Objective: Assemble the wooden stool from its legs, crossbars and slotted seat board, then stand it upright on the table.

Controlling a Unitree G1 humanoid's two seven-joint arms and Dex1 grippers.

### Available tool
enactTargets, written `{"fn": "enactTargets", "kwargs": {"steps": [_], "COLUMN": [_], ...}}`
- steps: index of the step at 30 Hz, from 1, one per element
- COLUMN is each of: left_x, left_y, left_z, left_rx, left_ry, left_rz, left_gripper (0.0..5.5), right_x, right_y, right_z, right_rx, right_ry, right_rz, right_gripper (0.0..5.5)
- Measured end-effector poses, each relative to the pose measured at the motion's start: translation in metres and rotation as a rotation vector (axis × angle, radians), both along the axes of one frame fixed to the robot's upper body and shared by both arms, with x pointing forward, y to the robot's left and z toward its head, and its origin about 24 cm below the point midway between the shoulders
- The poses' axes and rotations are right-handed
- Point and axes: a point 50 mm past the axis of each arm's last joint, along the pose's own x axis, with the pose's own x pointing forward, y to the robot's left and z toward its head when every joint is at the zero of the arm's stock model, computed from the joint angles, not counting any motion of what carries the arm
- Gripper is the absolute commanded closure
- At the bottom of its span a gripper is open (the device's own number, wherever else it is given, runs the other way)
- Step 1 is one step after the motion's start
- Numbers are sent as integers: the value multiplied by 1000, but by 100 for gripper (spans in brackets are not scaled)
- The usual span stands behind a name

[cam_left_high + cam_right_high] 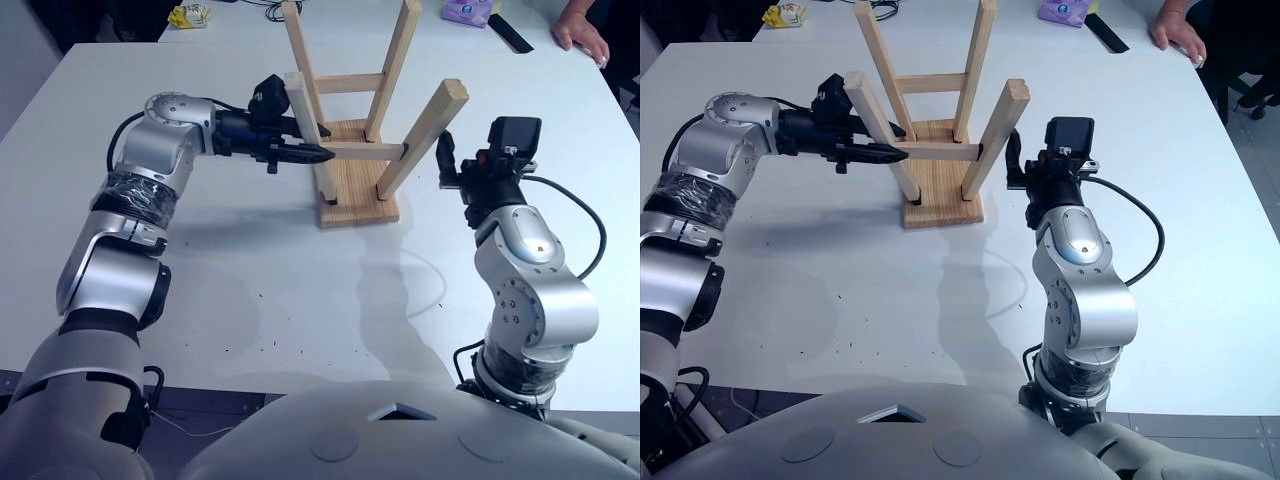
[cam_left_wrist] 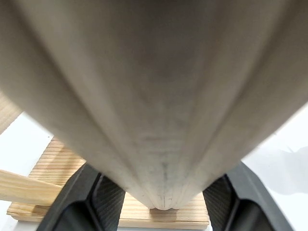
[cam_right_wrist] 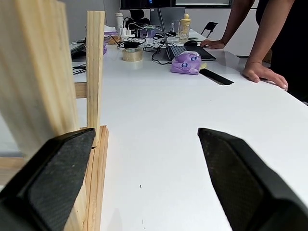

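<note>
The wooden stool stands upside down at the table's middle back, its slotted seat board (image 1: pixel 356 203) flat on the table and all its legs pointing up. Crossbars (image 1: pixel 352 83) join the legs. My left gripper (image 1: pixel 322 153) comes in from the left and is shut on the near-left leg (image 1: pixel 303 105); in the left wrist view that leg (image 2: pixel 154 96) sits between the dark fingers (image 2: pixel 98 202). My right gripper (image 1: pixel 458 165) is open just right of the near-right leg (image 1: pixel 428 135), which stands beside one pad (image 3: pixel 53 178), not between them.
A person's hand (image 1: pixel 580 30) rests on the table's far right edge. A purple packet (image 1: pixel 468 12), a black strip (image 1: pixel 510 35) and a yellow item (image 1: pixel 190 14) lie along the back. The shadow of my right arm's cable loops on the bare front of the table (image 1: pixel 280 300).
</note>
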Motion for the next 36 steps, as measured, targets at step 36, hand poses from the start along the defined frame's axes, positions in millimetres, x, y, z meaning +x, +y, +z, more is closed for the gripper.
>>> {"fn": "enactTargets", "kwargs": {"steps": [36], "left_x": [-22], "left_y": [-25], "left_z": [-1], "left_rx": [48], "left_ry": [5], "left_rz": [-53], "left_gripper": [346], "right_x": [-40], "right_y": [-124], "right_z": [91], "right_rx": [176], "right_ry": [-393], "right_rz": [596], "right_gripper": [155]}}
